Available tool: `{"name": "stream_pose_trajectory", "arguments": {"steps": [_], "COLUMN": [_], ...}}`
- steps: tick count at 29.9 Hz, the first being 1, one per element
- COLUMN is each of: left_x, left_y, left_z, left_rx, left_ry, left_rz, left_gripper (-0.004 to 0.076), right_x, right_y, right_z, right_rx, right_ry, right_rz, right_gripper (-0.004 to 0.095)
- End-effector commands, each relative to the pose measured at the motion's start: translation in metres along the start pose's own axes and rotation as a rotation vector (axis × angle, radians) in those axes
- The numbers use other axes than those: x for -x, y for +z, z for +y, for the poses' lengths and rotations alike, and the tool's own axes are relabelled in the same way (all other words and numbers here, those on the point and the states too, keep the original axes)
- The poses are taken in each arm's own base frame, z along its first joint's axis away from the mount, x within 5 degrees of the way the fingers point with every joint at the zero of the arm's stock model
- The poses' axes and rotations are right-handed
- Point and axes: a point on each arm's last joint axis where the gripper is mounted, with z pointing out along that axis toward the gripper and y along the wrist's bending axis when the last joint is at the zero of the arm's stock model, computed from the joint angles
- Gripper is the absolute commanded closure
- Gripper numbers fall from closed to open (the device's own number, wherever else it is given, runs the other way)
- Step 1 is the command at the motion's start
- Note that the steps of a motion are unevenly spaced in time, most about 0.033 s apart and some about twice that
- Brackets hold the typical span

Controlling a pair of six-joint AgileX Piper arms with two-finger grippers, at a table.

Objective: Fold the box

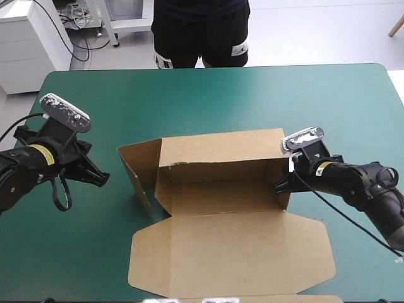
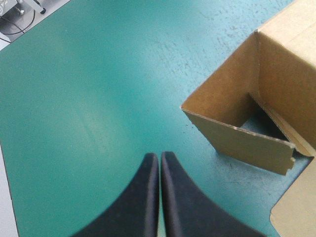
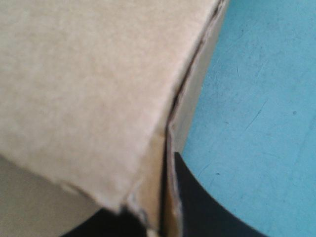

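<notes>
While my right gripper [image 1: 282,183] pinches the box's [image 1: 218,243] right wall, I see my left gripper [image 2: 159,158], pressed together and empty, just off its splayed left flap [image 1: 139,169].

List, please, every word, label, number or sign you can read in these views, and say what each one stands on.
No text can be read in any view.
Yellow label on the left arm: too small to read.
Yellow label on the right arm: too small to read.
Brown box: plain board, no print visible.
Teal-green cover: no writing or signs.
</notes>
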Motion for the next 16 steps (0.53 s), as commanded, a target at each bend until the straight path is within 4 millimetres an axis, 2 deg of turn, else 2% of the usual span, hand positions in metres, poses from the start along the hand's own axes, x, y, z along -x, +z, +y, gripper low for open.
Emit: {"name": "stream_pose_trajectory", "arguments": {"steps": [1, 7, 11, 16], "left_x": [0.007, 0.009, 0.009, 0.009], "left_y": [-0.012, -0.012, -0.012, -0.012], "left_z": [0.004, 0.005, 0.005, 0.005], "left_rx": [0.026, 0.028, 0.028, 0.032], "left_ry": [-0.02, -0.036, -0.041, -0.039], "left_rz": [-0.101, -0.122, -0.124, -0.123], "left_gripper": [0.0732, 0.0732, 0.0732, 0.0732], "right_x": [0.004, 0.0, 0.002, 0.029], "right_y": [-0.013, -0.013, -0.005, 0.01], "right_z": [0.0, 0.0, -0.001, -0.007], "right_rx": [-0.017, -0.01, -0.003, -0.015], "right_ry": [-0.006, 0.09, 0.117, 0.114], "right_rz": [-0.005, 0.046, 0.116, 0.161], "right_gripper": [0.0929, 0.0929, 0.0929, 0.0928]}}
